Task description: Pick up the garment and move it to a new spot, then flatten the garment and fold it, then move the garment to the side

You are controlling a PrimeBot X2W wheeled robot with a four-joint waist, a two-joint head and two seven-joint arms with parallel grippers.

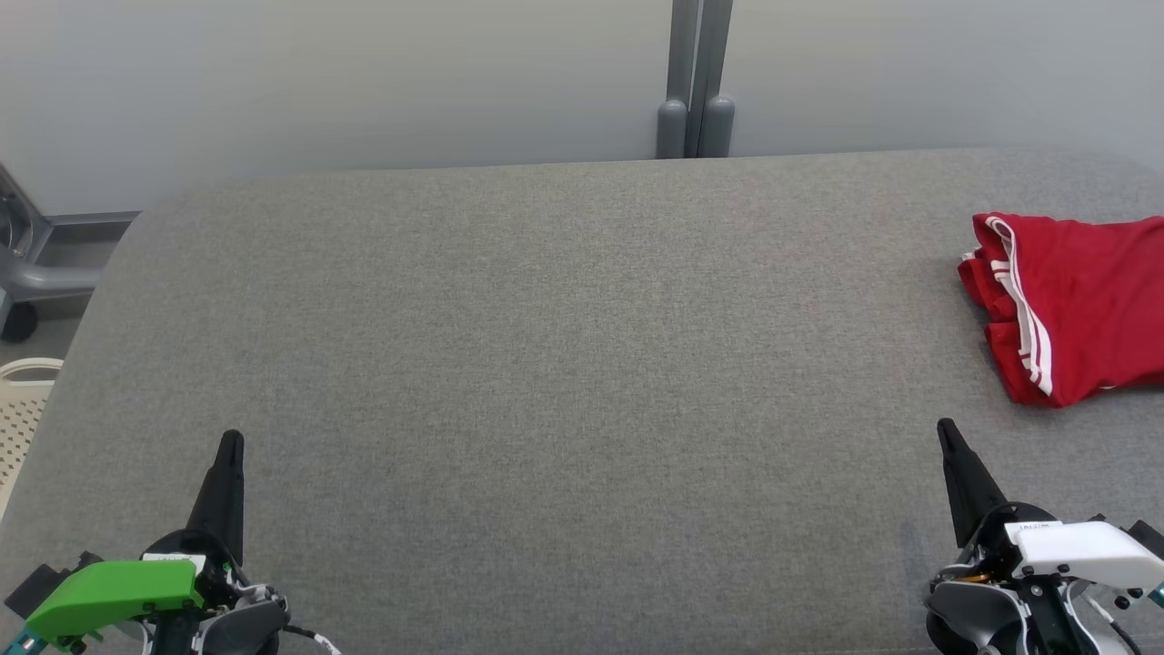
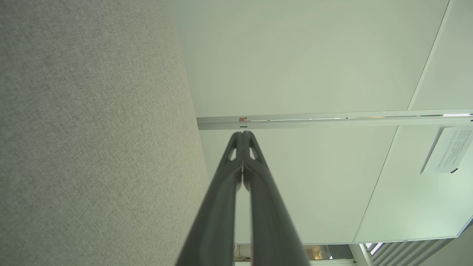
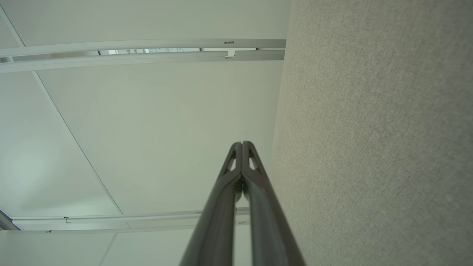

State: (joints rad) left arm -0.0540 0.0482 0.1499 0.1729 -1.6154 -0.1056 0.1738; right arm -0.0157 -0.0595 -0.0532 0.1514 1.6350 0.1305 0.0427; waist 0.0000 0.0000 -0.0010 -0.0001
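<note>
Head view: both hands shut and empty, red garment at the bench's right edge

Left hand point(image 1: 232, 438): over the near left corner of the bench point(image 1: 546, 364), two dark fingers pressed together into one point, gripping nothing, touching no cloth. Green cover point(image 1: 109, 596) on the wrist behind it.

Right hand point(image 1: 946, 426): over the near right corner, fingers likewise pressed tight, empty. White cover point(image 1: 1082, 550) on its wrist.

Left wrist view: left hand point(image 2: 242, 133) with its tips meeting and only a thin slit lower down between the fingers; grey bench fabric point(image 2: 92, 129) along one side, pale wall point(image 2: 314, 55) beyond.

Right wrist view: right hand point(image 3: 242, 143) the same, tips closed on each other, nothing between them, bench fabric point(image 3: 369, 147) alongside.

Garment point(image 1: 1082, 309): red with white stripes along a hem, lying in a folded, layered bundle at the right edge of the bench, about midway between near and far edges. Partly cut off by the picture's side. Edges of the layers stacked and slightly rumpled on the side facing the bench's middle. Beyond the right hand's tip and nearer the right edge, close to it but apart.

Past the far edge: a grey post point(image 1: 696, 82) against the wall. Off the left edge: a pale perforated basket point(image 1: 23, 409).
</note>
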